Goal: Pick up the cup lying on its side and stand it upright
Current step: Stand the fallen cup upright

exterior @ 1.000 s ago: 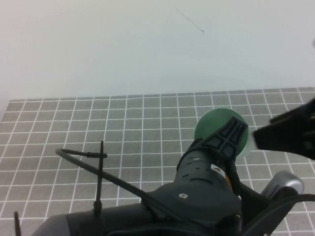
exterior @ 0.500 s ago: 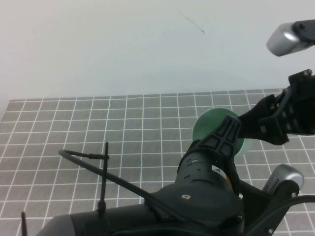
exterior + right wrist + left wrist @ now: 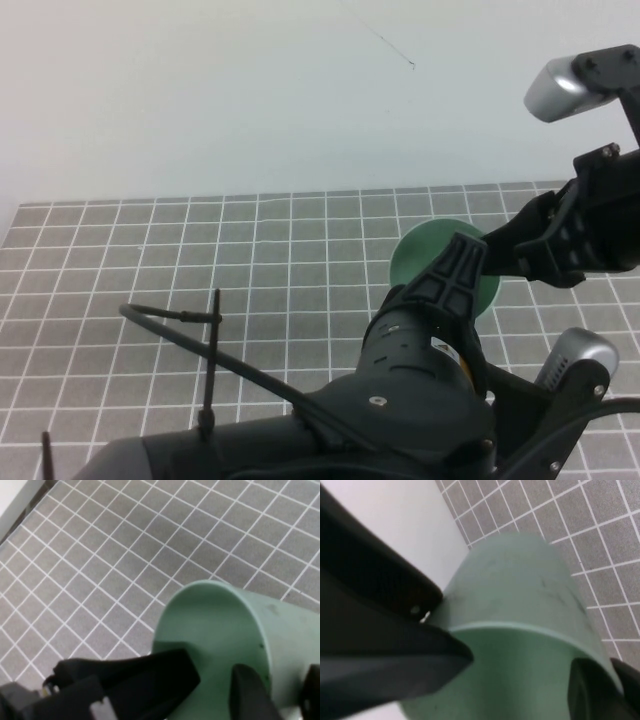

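High view: grey gridded mat (image 3: 150,250) (wall (image 3: 250,90) seemingly white).

Right gripper (image 3: 505,262) came in from 3 o'clock and descended; its fingers (image 3: 250,692) have narrowed over the cup's (image 3: 425,255) rim. Cup shifted slightly toward 9 o'clock.

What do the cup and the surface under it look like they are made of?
Cup: probably plastic, an even pale green matte wall with faint dark scuffs and no glare. Gridded surface: looks like a grey mat printed with white lines, finely textured and dull; the exact material is unclear.
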{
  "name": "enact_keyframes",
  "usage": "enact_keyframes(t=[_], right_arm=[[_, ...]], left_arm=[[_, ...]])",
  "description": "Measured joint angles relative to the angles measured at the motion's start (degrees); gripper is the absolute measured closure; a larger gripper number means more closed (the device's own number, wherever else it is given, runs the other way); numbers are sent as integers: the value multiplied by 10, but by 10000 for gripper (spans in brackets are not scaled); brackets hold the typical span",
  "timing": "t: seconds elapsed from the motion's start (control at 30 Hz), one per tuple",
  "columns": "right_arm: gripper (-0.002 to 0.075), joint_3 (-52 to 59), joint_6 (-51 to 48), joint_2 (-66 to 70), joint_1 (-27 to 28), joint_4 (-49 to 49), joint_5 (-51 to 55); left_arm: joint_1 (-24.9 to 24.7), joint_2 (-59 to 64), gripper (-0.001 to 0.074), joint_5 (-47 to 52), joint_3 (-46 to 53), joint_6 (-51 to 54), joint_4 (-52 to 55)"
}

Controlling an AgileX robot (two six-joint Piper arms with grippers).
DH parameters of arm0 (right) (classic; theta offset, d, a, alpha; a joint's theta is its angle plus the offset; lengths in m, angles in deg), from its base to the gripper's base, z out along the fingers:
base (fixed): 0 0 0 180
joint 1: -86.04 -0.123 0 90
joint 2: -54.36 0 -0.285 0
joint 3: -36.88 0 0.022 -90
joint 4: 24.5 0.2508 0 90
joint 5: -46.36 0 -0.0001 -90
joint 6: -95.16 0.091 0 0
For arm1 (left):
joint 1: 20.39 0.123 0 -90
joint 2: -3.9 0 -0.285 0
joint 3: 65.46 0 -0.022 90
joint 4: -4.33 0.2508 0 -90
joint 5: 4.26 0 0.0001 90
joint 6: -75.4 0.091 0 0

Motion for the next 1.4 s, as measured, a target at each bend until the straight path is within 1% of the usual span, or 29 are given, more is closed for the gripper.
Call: enact_keyframes(t=[0.07, 0.1, 0.17, 0.23, 0.3, 0.33, 0.4, 0.5, 0.53, 0.57, 0.63, 0.73, 0.9, 1.07, 1.13, 1.2, 1.27, 1.33, 1.4], right_arm=[[698, 0, 0, 0, 0, 1, -1], [728, 0, 0, 0, 0, 4, -4], [727, 0, -1, 0, 0, 12, -4], [727, 0, -1, 0, 0, 17, -4], [727, 0, -1, 0, 0, 18, -4], [727, 0, -1, 0, 0, 19, -4], [726, 0, -1, 0, 0, 21, -4], [726, 0, -1, 0, 0, 21, -4], [726, 0, -1, -1, 0, 21, -5], [726, 0, 0, -1, 0, 21, -8], [726, 0, 6, -1, 0, 11, -14], [726, 0, 51, -1, 1, -30, -40], [726, 0, 124, -1, 1, -134, -70], [726, 0, 194, -1, 5, -231, -100], [726, 0, 218, -1, 13, -250, -104], [726, 0, 221, -1, 25, -256, -101], [726, 0, 221, 1, 39, -265, -90], [726, 0, 221, 5, 51, -270, -76], [726, 0, 221, 10, 59, -270, -62]], left_arm=[[0, 0, 734, 0, 0, 0, 0], [0, 0, 734, 0, 0, 0, 0], [0, 0, 734, 0, 0, 0, 2], [0, 0, 730, -6, 0, -21, 2], [0, 0, 698, -17, 0, -50, 2], [0, 0, 660, -19, 0, -56, 2], [-1, 0, 556, -19, 0, -57, -1], [-1, 0, 323, -19, 0, -63, 0], [-1, 0, 250, -19, 0, -70, 0], [-1, 0, 193, -19, 0, -76, -1], [-3, 0, 141, -11, 0, -80, -1], [-6, 0, 139, 3, 0, -80, -2], [-6, 0, 139, 20, 0, -81, -11], [-6, 0, 139, 28, 0, -126, -11], [-6, 0, 139, 32, 0, -129, -13], [-6, 0, 148, 32, 0, -151, -12], [-6, 0, 191, 34, 0, -177, 5], [-6, 0, 262, 36, 0, -203, 25], [-6, 0, 365, 51, 0, -241, 60]])
